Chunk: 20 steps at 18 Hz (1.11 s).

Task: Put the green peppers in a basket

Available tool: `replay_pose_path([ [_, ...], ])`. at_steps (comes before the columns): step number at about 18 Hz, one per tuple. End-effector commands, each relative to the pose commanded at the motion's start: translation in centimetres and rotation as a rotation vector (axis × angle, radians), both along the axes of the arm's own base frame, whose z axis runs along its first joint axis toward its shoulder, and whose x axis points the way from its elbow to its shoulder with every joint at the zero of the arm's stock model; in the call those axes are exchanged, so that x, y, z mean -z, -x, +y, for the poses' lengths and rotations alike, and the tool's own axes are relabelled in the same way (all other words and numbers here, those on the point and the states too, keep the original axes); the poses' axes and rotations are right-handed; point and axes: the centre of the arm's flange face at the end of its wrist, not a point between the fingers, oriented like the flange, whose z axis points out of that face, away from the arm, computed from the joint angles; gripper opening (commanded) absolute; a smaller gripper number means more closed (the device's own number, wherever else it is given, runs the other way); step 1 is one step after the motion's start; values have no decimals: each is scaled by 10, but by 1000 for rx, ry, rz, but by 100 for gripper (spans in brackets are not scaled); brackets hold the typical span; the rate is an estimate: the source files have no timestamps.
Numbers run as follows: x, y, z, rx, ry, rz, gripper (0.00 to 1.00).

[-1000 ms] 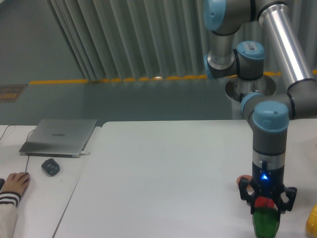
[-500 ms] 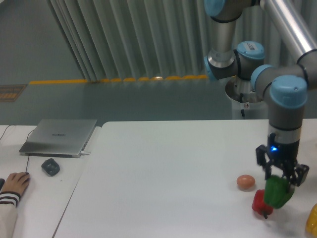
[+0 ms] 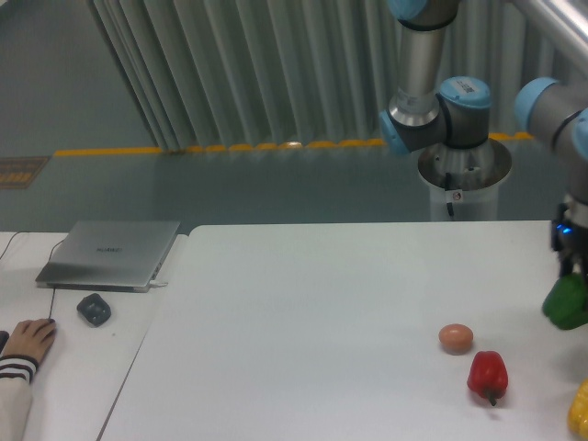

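Since half a second ago the arm has swung to the right and lifted, carrying the green pepper from just above the red pepper out to the right edge of the view. The red pepper now lies uncovered on the white surface, with the small brownish egg-like thing just beside it to the upper left, in the same spot as before.

The green pepper hangs in the air, clear of the surface, well above and to the right of the red pepper. It sits directly under the gripper, whose dark body is cut off by the frame edge; only a small part with a blue light shows. The jaws appear to be pinching the pepper's top, since nothing else carries it, though the fingers themselves are mostly out of view and the contact cannot be made out clearly.

The yellow pepper shows at the lower right corner, below the green one and apart from it.

At the left, a closed laptop and a dark mouse rest on the neighbouring surface, and a person's hand lies near the mouse.
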Motion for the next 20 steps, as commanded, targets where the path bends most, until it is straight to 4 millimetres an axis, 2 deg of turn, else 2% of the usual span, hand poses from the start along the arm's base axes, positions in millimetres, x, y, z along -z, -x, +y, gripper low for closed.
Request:
replay_pose_path([
  [7,-7,36,-62,187,32,4,55],
  [10,-8,41,-70,275,83,23,56],
  [16,-6,46,-79,329,125,26,83],
  [17,-6,49,-84,320,125,24,84],
  [19,-5,51,-88,310,123,20,100],
  [20,-5,51,-88,310,123,20,100],
])
